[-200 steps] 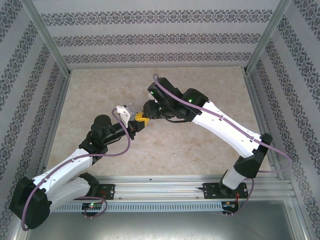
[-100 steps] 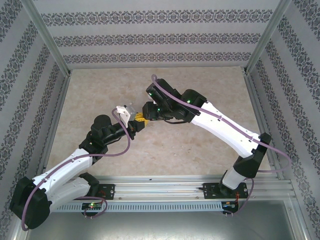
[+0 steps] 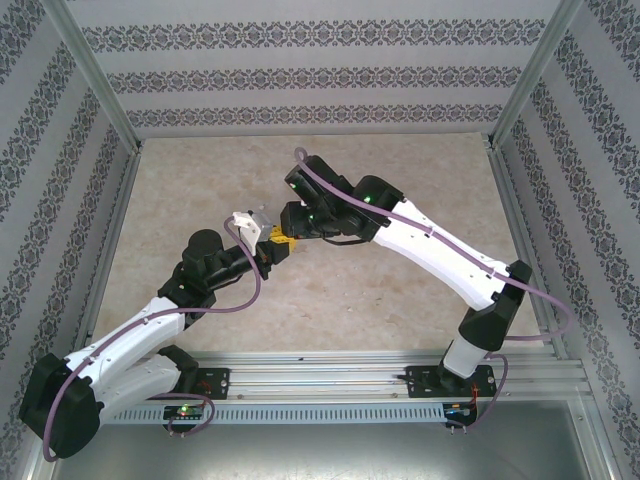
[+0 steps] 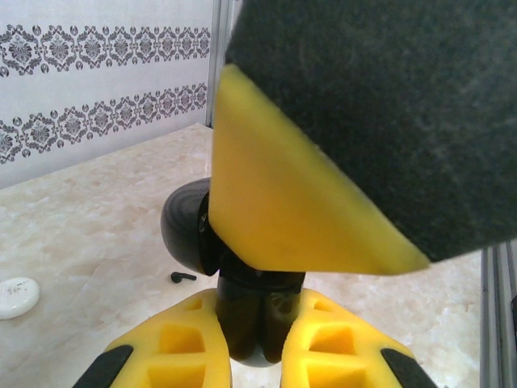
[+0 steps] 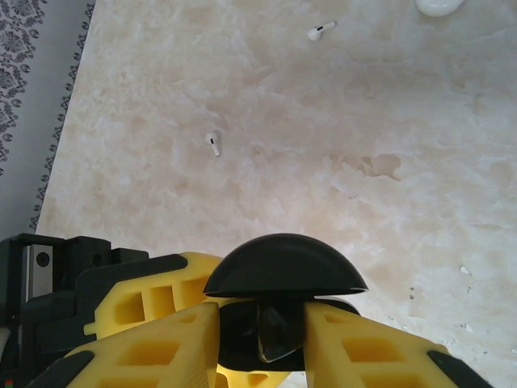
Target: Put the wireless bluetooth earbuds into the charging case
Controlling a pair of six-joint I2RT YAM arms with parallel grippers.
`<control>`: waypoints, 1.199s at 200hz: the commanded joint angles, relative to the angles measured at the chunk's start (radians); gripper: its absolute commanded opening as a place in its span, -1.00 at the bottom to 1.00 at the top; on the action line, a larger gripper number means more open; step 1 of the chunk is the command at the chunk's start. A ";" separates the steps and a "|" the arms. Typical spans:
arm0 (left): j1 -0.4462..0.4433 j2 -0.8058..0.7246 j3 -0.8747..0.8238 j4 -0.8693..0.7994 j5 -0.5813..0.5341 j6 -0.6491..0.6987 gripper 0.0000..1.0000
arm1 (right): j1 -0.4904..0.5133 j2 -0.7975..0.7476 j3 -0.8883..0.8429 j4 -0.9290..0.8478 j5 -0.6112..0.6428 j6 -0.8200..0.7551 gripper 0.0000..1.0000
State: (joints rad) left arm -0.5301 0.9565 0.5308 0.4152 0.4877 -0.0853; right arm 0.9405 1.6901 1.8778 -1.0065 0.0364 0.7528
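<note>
The left tool [image 4: 257,343] pinches the open black charging case [image 4: 192,226] above the middle of the tabletop [image 3: 400,290], with the right tool [image 5: 262,323] narrowed over it, its grip impossible to tell; seating an earbud seems in hand and next needs careful alignment, while a white earbud [image 5: 213,144] lies loose below.

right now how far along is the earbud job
Nothing looks seated yet. In hand: the left gripper clamps the black charging case, lid open, while the right gripper pinches a small dark piece, likely an earbud, at its opening. Remaining: one black earbud and two white earbuds lie loose on the table, plus a white case.
</note>
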 commanded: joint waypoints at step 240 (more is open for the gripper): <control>-0.012 0.004 -0.011 0.107 0.094 -0.067 -1.00 | 0.019 -0.145 -0.001 0.043 0.038 -0.139 -0.23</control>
State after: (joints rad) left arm -0.5304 0.9585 0.5278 0.4538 0.5457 -0.1204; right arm 0.9585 1.6360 1.9015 -1.0077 0.0391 0.6434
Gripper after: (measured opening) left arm 0.048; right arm 0.380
